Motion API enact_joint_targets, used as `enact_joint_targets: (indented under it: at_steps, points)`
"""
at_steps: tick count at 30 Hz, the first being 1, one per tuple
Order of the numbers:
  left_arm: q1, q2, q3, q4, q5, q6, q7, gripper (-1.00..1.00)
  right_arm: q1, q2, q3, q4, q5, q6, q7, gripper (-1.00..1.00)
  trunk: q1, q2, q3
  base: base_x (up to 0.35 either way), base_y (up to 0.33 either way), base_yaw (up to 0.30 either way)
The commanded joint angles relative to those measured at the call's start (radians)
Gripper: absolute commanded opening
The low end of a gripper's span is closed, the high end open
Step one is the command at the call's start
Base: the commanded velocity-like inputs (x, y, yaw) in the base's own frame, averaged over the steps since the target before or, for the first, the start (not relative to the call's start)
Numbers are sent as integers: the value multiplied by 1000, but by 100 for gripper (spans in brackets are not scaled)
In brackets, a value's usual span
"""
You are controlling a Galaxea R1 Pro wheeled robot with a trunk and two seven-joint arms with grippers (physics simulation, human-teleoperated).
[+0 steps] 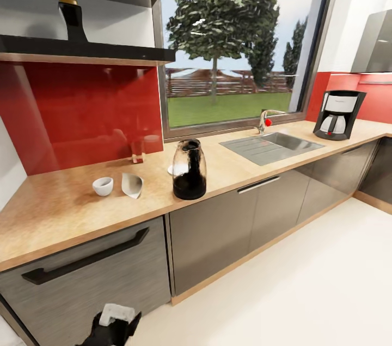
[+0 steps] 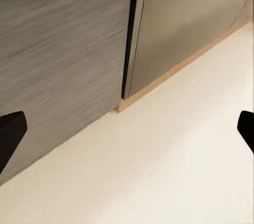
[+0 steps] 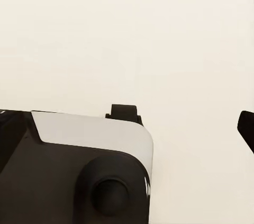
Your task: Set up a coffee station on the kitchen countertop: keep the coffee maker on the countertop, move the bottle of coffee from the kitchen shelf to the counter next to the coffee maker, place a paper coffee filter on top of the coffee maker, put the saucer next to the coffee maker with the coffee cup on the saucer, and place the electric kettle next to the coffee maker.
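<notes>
The kettle point(image 1: 189, 170) is seen upright near the front edge of the countertop point(image 1: 65, 210), a rounded clear-glass body with a black base, lid and handle. Just behind it a white saucer point(image 1: 175, 170) is partly hidden. To the left a small white cup point(image 1: 103, 186) is set, and just beside it a white paper filter point(image 1: 132, 184) with a pointed edge. The coffee maker point(image 1: 339, 115), black with a pale basket and carafe, is placed well apart at the far right end, beyond the sink point(image 1: 272, 147) and tap point(image 1: 265, 120). A dark bottle point(image 1: 72, 19) with a yellow cap is seen on the lower dark shelf point(image 1: 87, 48), above the red backsplash point(image 1: 76, 111).

The countertop is a light wood-look top over glossy grey cabinets point(image 1: 234, 226) and a drawer point(image 1: 87, 275) with a black handle. A large window point(image 1: 234, 35) showing trees and grass is set behind the sink. The floor point(image 1: 305, 291) is pale cream.

The left gripper point(image 2: 127, 134) is held wide open over the floor near the cabinet base, its dark fingertips point(image 2: 10, 131) at the picture's edges. Of the right gripper one fingertip point(image 3: 246, 127) is seen over the floor, beside the robot's base point(image 3: 74, 171); its opening cannot be told.
</notes>
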Motion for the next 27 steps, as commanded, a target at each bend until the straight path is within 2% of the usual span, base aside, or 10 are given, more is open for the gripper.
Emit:
enact_joint_targets:
  at_steps: [1, 5, 9, 13, 17, 20, 22, 24, 27]
  points:
    - [0, 0, 0, -78, 0, 65, -48, 100, 0, 0, -1, 1, 8, -3, 0, 100, 0, 0, -1, 0, 0, 0]
    - [0, -6, -1, -203, 2, 161, -118, 100, -1, 0, -1, 1, 8, -3, 0, 100, 0, 0, -1, 0, 0, 0]
    - [0, -19, -2, -265, 16, 211, -152, 100, -1, 0, -1, 1, 8, -3, 0, 100, 0, 0, -1, 0, 0, 0]
    - [-17, -27, -2, -294, 64, 236, -168, 100, -1, 0, -1, 1, 8, -4, 0, 100, 0, 0, -1, 0, 0, 0]
    - [-63, -29, -2, -303, 113, 245, -174, 100, -1, 0, -1, 1, 8, -4, 0, 100, 0, 0, -1, 0, 0, 0]
    - [-101, -30, -2, -306, 144, 265, -176, 100, -1, 0, -1, 1, 8, -4, 0, 100, 0, 0, -1, 0, 0, 0]
    - [-186, -31, -2, -308, 185, 338, -178, 100, -1, 0, -1, 1, 8, -4, 0, 100, 0, 0, -1, 0, 0, 0]
    - [-270, -31, -2, -309, 221, 379, -179, 100, -1, 0, -1, 1, 8, -4, 0, 100, 0, 0, -1, 0, 0, 0]
    - [-319, -31, -2, -309, 234, 401, -179, 100, -1, 0, -1, 1, 8, -4, 0, 100, 0, 0, -1, 0, 0, 0]
